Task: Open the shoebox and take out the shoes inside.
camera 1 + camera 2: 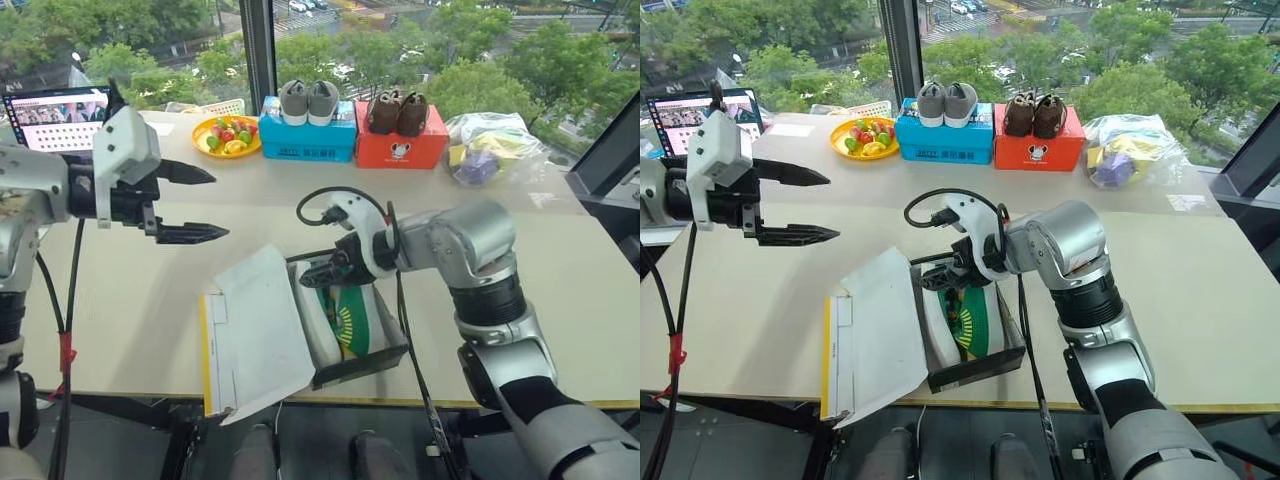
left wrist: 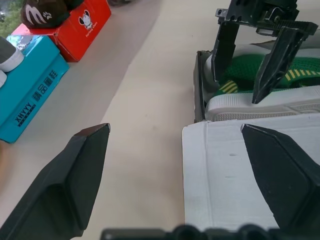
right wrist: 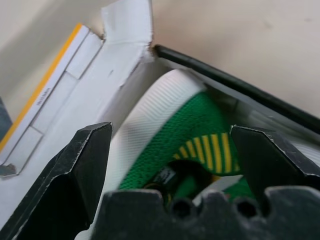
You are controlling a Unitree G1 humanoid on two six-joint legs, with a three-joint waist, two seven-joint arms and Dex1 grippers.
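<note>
1. Shoebox [image 1: 352, 368]: lies at the lower centre of the left eye view, near the front edge of the table [image 1: 560, 290]. Its lid [image 1: 262, 330] is already folded out to the left, white inside facing up, so the opening step reads as complete.
2. Shoes [image 1: 345, 322]: the green pair lies inside the open box, white soles and yellow-striped uppers visible.
3. Right gripper [image 1: 318, 272]: positioned at the centre of the frame, directly over the far end of the box, pointing down at the shoes. Fingers are spread wide and hold nothing; the right wrist view shows a shoe between them.
4. Left gripper [image 1: 200, 203]: hangs in the upper left of the frame, above the table and well clear of the lid. Fingers are spread and empty.
5. Step in hand: reaching for the first shoe.
6. Next move, as judged: lower the right gripper until its fingers straddle the shoe, close, then lift clear of the box walls.
</note>
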